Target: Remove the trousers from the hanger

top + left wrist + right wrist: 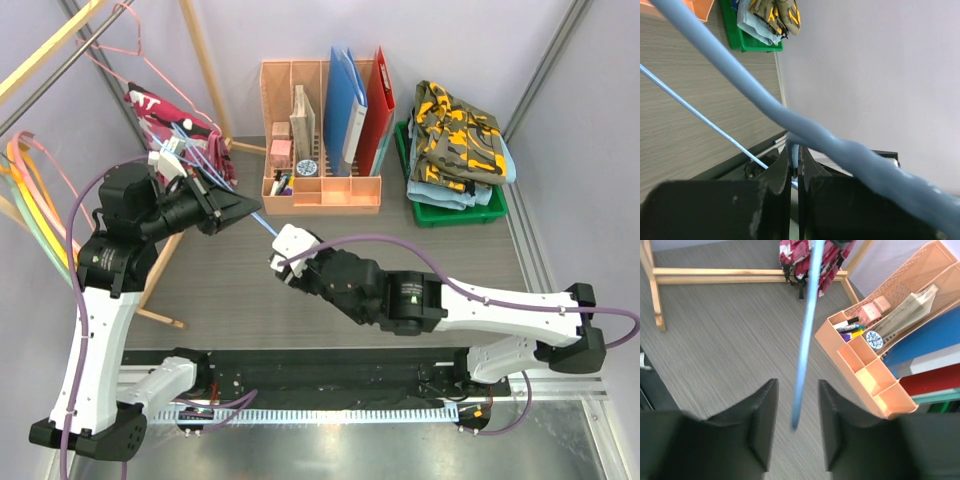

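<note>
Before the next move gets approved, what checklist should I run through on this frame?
1. Left pincer shut on the blue hanger: ok.
2. Hanger lies between the right pincer's fingers: ok.
3. Right pincer gripping the hanger: not ok, the jaws stand apart with a gap on each side.
4. Printed trousers off the hanger: cannot tell, cloth and hanger overlap by the rack.
5. Camouflage trousers stacked in the green bin: ok.
</note>
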You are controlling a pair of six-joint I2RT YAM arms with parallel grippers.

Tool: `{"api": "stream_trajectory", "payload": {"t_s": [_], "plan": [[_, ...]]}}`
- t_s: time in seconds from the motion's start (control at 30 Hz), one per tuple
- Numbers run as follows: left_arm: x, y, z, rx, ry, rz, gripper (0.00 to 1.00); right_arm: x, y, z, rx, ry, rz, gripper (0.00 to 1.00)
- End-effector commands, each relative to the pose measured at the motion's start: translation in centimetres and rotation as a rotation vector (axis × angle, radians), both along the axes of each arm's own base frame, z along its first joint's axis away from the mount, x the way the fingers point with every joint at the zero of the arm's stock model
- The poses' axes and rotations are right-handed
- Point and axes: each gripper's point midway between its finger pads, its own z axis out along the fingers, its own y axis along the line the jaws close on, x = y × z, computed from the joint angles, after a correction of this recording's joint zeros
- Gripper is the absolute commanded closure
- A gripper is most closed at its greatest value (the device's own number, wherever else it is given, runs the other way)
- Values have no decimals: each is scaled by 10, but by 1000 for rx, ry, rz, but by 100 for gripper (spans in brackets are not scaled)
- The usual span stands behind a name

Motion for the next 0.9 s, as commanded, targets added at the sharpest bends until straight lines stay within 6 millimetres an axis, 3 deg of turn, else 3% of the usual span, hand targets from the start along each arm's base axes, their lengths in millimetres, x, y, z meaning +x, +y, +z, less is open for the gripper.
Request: {"api": "stream_trajectory", "payload": {"t_s": [0.0,0.07,0.2,0.27,0.3,0.37,0.43,0.5,0.57,0.63,0.67,0.7,0.77,0.8,0.83,0.87], "plan": [[-14,-3,24,-57,-67,-37,100,19,17,40,135,-16,6,78],[-18,-5,26,-69,-72,-53,100,25,20,43,138,-20,-7,98],[-28,-5,36,-80,-135,-77,98,25,30,45,184,18,-14,99],[-31,-4,33,-86,-144,-73,83,20,33,48,230,62,0,99],[-37,-2,38,-94,-179,-68,66,18,33,49,264,94,-3,99],[-41,-1,33,-108,-191,-57,50,18,32,53,304,121,-4,99],[-55,2,44,-129,-265,-56,27,21,31,55,344,163,16,99],[-65,5,50,-127,-315,-51,24,28,29,55,372,197,17,99],[-89,14,66,-110,-431,-29,23,28,37,54,382,232,69,99],[-108,33,95,-101,-573,81,23,41,39,59,398,248,87,99],[-124,45,101,-57,-660,142,22,43,48,56,390,262,121,99],[-144,57,124,-54,-750,194,22,45,51,65,410,266,148,99],[-161,79,141,0,-859,314,23,56,65,63,425,309,200,99],[-177,88,155,5,-919,352,23,58,70,76,450,310,226,99],[-179,102,162,15,-933,438,23,63,74,79,460,321,249,99],[-187,111,164,36,-965,483,23,64,90,70,451,362,287,99]]}}
